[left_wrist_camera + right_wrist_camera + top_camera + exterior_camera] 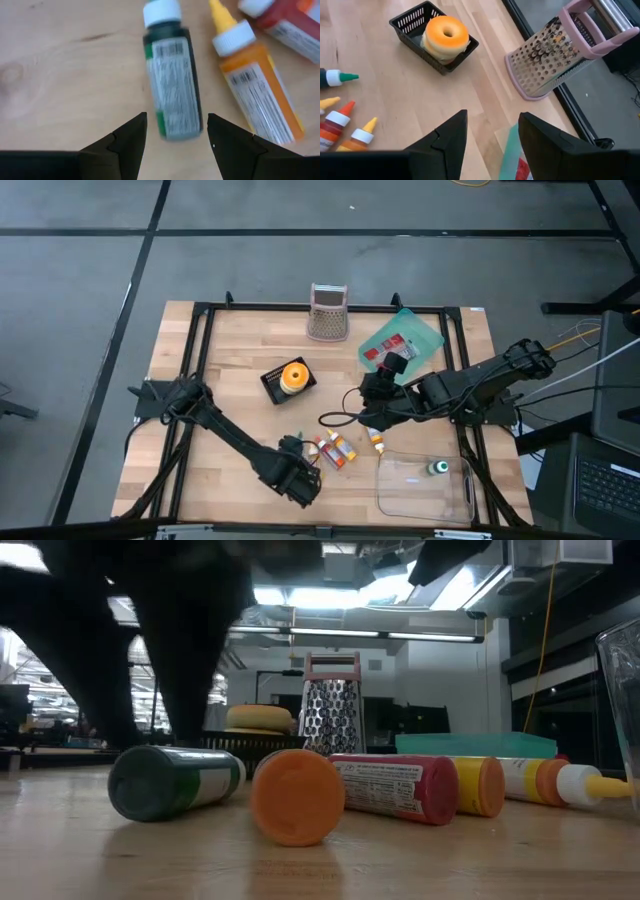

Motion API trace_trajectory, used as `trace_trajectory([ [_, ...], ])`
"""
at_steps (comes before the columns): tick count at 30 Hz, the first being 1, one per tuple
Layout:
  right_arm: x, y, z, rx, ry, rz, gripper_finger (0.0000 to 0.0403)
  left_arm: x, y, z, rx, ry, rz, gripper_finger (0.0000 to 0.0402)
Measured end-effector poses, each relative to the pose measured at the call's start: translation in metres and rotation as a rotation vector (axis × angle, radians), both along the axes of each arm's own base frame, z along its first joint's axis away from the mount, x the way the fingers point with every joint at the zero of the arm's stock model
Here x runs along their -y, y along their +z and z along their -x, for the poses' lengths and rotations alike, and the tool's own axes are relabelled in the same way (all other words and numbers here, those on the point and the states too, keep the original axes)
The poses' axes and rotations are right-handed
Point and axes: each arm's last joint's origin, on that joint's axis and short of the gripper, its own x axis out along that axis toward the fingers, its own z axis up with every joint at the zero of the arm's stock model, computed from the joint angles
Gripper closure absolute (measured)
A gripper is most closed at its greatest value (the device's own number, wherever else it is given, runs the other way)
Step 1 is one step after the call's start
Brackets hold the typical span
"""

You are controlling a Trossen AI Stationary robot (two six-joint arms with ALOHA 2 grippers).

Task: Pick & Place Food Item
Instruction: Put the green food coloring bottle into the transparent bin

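Observation:
Several small squeeze bottles lie on their sides near the table's near edge. The green bottle (172, 85), white-capped, lies between the fingers of my open left gripper (176, 142), its base end toward them; they stand on either side without touching it. Beside it lie an orange bottle (257, 85) and a red one (280, 20). The low view shows the green bottle (175, 781) beside an orange bottle (297, 796) and the red one (395, 786). My left gripper (308, 463) hovers at the near end of the group. My right gripper (368, 388) is open, mid-table, above the wood.
A clear tub (400, 500) holding a small green item (438, 468) sits at the near right. A black basket with an orange ring-shaped bun (445, 34) stands mid-table, a pink-handled grater (555, 55) at the far edge, and a teal bag (405, 340) at the far right.

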Motion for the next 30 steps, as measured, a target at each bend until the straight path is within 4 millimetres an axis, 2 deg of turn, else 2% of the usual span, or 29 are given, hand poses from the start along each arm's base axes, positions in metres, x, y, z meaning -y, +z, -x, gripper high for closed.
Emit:
trace_trajectory([
  [6, 0.0, 0.001, -0.001, 0.005, 0.01, 0.003, 0.0227, -0.012, -0.029, -0.018, -0.062, -0.018, 0.037, 0.0199],
  [12, -0.001, 0.001, -0.001, 0.004, 0.013, 0.002, 0.0227, -0.018, -0.04, -0.023, -0.108, -0.053, 0.036, 0.0203],
  [15, -0.001, 0.0, -0.001, -0.004, 0.024, -0.004, 0.0227, -0.015, -0.041, -0.021, -0.105, -0.099, 0.003, 0.0222],
  [20, -0.001, 0.0, -0.001, -0.001, 0.02, 0.002, 0.0227, -0.002, -0.042, -0.013, -0.085, -0.197, -0.09, 0.028],
  [26, -0.003, 0.003, -0.005, 0.024, 0.063, 0.023, 0.0227, 0.018, -0.03, 0.004, 0.037, -0.318, -0.335, 0.0283],
  [30, -0.022, 0.011, -0.014, 0.07, 0.297, -0.011, 0.0227, 0.036, 0.012, 0.022, 0.187, -0.431, -0.458, 0.0284],
])
